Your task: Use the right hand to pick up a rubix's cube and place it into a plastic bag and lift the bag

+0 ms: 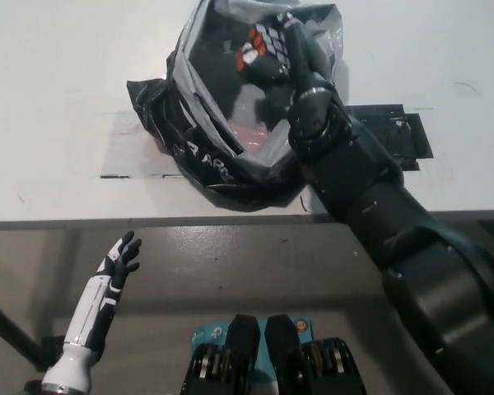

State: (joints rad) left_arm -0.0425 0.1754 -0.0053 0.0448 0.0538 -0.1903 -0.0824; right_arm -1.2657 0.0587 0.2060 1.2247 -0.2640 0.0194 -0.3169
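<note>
The grey and black plastic bag [199, 140] stands open on the white table [58, 90]. My black right hand [281, 58] reaches over the bag's mouth, shut on the rubix's cube [262, 46], whose white and orange faces show. The cube hangs inside the bag's opening, near its far rim. A pale red and grey shape lies at the bottom of the bag. My white left hand [117, 262] rests low at the lower left, below the table's front edge, fingers apart and holding nothing.
A black patch of tape [395, 136] lies on the table right of the bag, partly under my right forearm. Thin tape marks [136, 174] run left of the bag. The table's front edge [107, 220] crosses the picture below the bag.
</note>
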